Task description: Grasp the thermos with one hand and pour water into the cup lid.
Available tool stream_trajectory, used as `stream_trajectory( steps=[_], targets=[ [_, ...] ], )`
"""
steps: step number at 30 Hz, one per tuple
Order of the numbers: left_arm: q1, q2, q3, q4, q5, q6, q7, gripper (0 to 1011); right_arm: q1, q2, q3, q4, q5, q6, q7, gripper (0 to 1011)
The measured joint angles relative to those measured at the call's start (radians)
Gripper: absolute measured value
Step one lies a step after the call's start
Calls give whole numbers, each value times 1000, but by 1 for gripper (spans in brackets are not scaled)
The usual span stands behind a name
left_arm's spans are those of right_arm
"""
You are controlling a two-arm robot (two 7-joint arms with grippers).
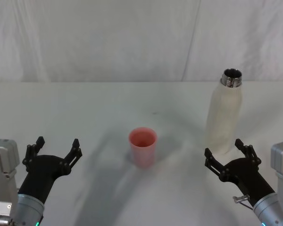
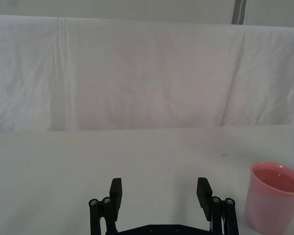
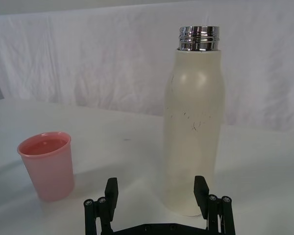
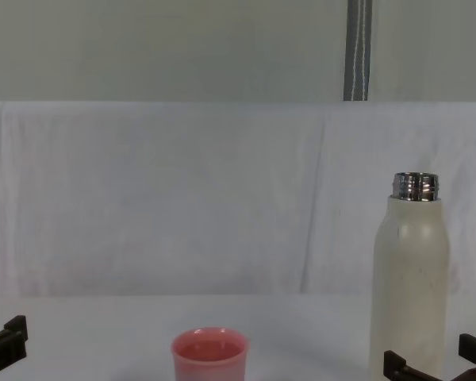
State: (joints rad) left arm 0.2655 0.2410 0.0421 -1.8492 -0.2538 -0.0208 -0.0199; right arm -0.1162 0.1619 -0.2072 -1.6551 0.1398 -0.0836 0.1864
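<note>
1. The thermos is tall, cream-white, with an open steel threaded neck, and stands upright on the right.
2. The cup lid, small and pink, stands upright, well apart to its left.

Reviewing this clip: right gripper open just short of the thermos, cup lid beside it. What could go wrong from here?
1. The thermos is tall, narrow and uncapped; if the open right gripper closes off-centre or too low, it may tip and spill.
2. The cup lid is small and stands loose on the table; a poorly aimed pour could miss it, or the swinging thermos could knock it over.
3. The left gripper waits open near the cup lid and could be splashed.
</note>
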Motion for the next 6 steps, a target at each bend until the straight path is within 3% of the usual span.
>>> stream_trajectory(
  steps=[6],
  targets=[
    [0, 0, 0, 0, 0, 0, 0, 1001, 0, 0, 0, 0, 0, 0, 0, 1000]
  ],
)
